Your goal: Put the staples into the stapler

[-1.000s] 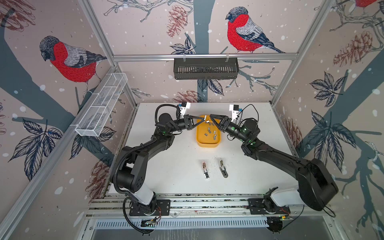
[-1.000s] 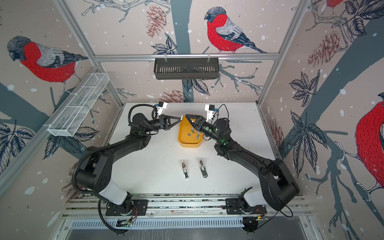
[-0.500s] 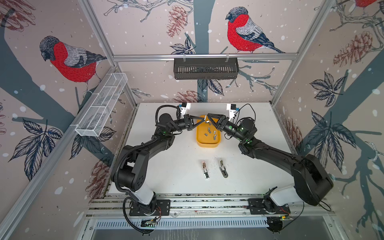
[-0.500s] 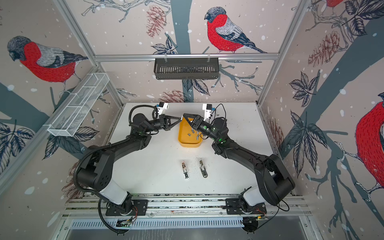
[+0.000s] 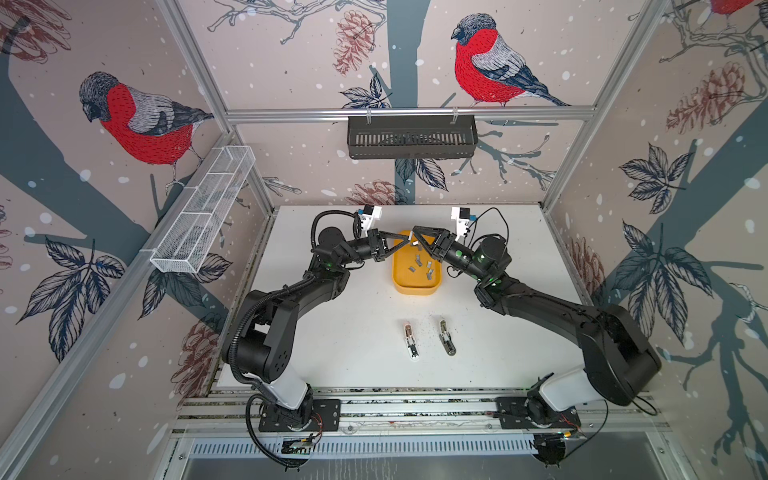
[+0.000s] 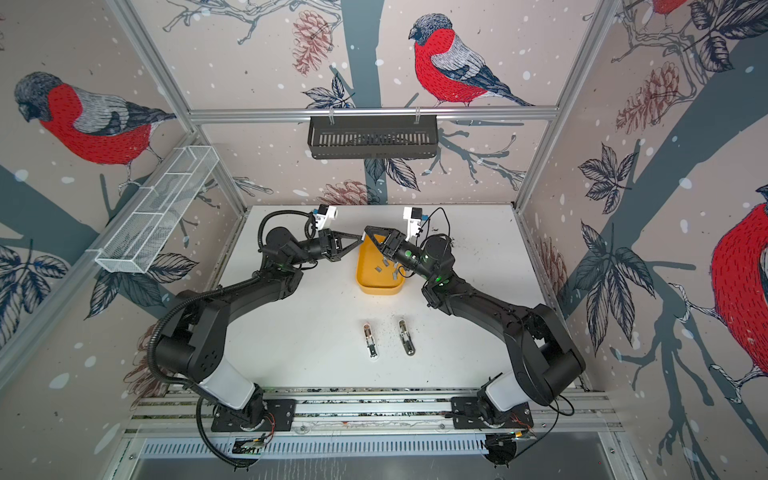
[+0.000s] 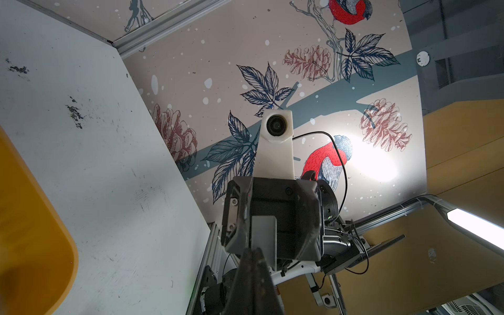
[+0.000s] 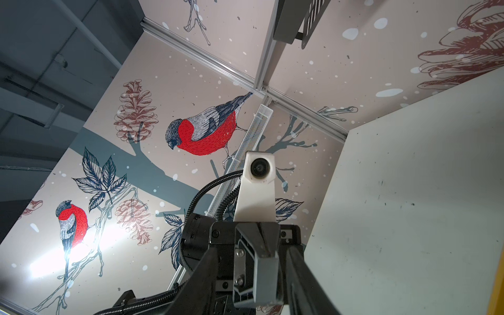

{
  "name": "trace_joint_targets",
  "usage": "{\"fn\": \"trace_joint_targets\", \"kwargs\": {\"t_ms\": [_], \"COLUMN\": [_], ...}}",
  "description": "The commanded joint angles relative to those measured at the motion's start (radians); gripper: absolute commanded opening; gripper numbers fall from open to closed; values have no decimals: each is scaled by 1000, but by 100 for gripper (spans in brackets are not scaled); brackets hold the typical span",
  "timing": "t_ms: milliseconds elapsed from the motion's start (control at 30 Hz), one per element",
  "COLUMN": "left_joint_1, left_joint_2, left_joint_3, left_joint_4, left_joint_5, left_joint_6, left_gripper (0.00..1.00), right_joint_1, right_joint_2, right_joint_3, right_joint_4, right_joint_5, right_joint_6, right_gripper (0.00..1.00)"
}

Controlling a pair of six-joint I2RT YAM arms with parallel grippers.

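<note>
Right gripper (image 5: 417, 236) had edged closer to left gripper (image 5: 405, 241), tips meeting above tray's (image 5: 415, 289) far end. Left was clamped on staple strip (image 5: 409, 237); right fingers (image 8: 302, 275) stood spread astride it. Other staples (image 5: 420, 262) lay in tray, bench (image 5: 332, 332) middle.

Both top views are lit brightly and evenly from overhead — the white table (image 5: 353, 332) around the yellow tray (image 5: 415, 287) is rendered clean and uniform, and only faint, soft shadows are cast under the arms (image 5: 307, 291) on either side of the tray. The staples (image 5: 420, 262) inside the tray are resolved merely as small grey flecks. Frame posts (image 5: 195, 66) far from the tray are bowed by the wide lens. In the left wrist view the tray is blurred, the left gripper (image 7: 252, 253) is dark and soft, and a white glare patch (image 7: 373, 161) is burned into the wallpaper (image 7: 218, 49); in the right wrist view a similar hot spot (image 8: 68, 259) is seen.
</note>
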Motion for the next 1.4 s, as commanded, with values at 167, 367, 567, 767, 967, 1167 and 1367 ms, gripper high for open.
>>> {"fn": "trace_joint_targets", "kwargs": {"t_ms": [167,367,567,767,967,1167,1367], "left_joint_1": [1,0,-2,-4,-6,-6,-5], "left_joint_2": [5,6,7,6,6,6,9], "left_joint_3": [3,2,3,4,5,5,5], "left_joint_4": [73,76,76,77,77,76,79], "left_joint_5": [17,19,20,22,23,23,24], "left_joint_6": [-9,-6,-4,-2,-4,-5,-5], "left_gripper": [0,0,0,0,0,0,0], "right_joint_1": [3,3,4,8,10,9,8], "right_joint_2": [11,22,29,36,44,45,45], "right_joint_3": [12,23,24,29,31,28,23], "right_joint_4": [51,49,53,59,71,72,74], "right_joint_5": [-13,-22,-26,-29,-30,-29,-28], "right_joint_6": [12,15,19,23,29,29,29], "right_gripper": [43,43,43,43,41,33,28]}}
